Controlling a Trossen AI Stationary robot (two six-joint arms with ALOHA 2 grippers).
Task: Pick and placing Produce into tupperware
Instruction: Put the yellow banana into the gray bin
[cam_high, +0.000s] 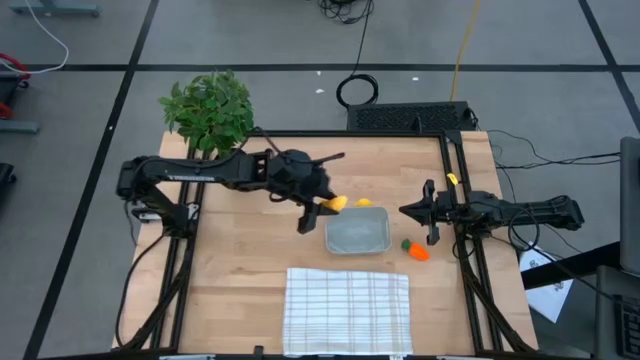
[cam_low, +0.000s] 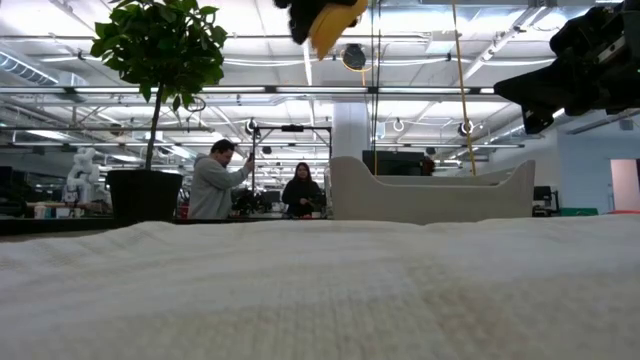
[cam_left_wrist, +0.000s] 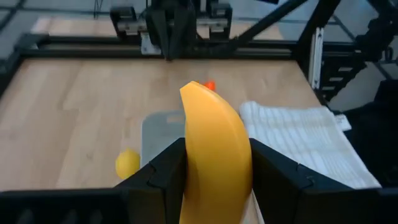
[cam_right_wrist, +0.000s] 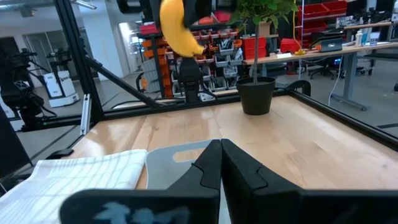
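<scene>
**A:** From above, what is under your left gripper (cam_high: 318, 207)?

**B:** You have it clamped on the banana (cam_high: 336, 204), raised over the bare wooden table (cam_high: 240, 260). The tupperware (cam_high: 358, 234) lies just past its tip, the lemon (cam_high: 364, 203) beside the container's far edge. Your right gripper (cam_high: 428, 212) waits near the carrot (cam_high: 419, 250). The checked cloth (cam_high: 347, 310) is at the front edge, the potted plant (cam_high: 209, 108) at the far corner behind your left arm.

**A:** And level with the table?

**B:** The cloth fills the foreground, with the container's wall behind it. The banana hangs high above. Two people (cam_low: 302, 192) stand far back in a lit hall.

**A:** Your left wrist?

**B:** Both fingers (cam_left_wrist: 163, 176) press the banana's sides; container, lemon and cloth lie ahead.

**A:** Right wrist?

**B:** You see its fingers (cam_right_wrist: 210, 163) closed together, empty, the container just ahead.
</scene>
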